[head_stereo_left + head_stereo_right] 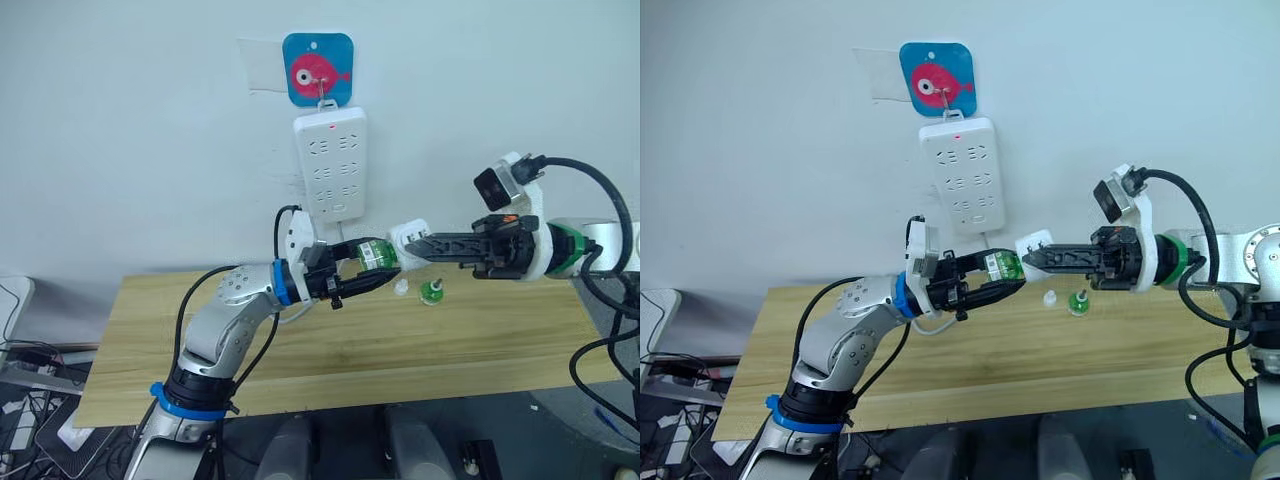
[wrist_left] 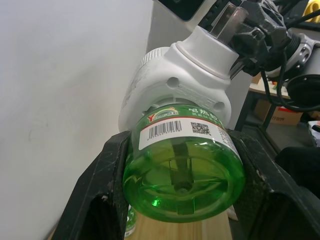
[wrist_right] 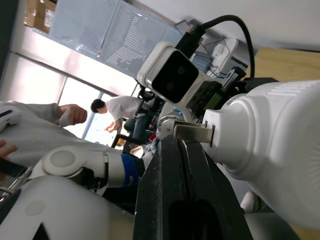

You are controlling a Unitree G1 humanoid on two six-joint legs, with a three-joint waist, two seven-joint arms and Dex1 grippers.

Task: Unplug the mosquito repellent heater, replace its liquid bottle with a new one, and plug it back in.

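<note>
Above the wooden table (image 1: pixel 330 355), below the power strip (image 1: pixel 330 165): mosquito repellent heater (image 1: pixel 410 243) against tips of shut right gripper (image 1: pixel 418 246); its green bottle (image 1: pixel 376 255) pinched between left gripper (image 1: pixel 368 272) fingers (image 2: pixel 105 185). New one (image 1: pixel 432 291) standing on table.

A plain pale grey-white wall (image 1: pixel 130 130) is filling the back of the scene, evenly lit. A blue square plastic hook plate with a pink fish (image 1: pixel 318 68) is sitting high on it. Below, a light wooden plank tabletop (image 1: pixel 330 350) is stretching across against the wall. Tangled black cables and grey boxes (image 1: pixel 30 350) are lying off the table's left end. Far off, bright windows (image 3: pixel 65 100) are glowing, with a person in a white shirt (image 3: pixel 117 107) bending beside them.
</note>
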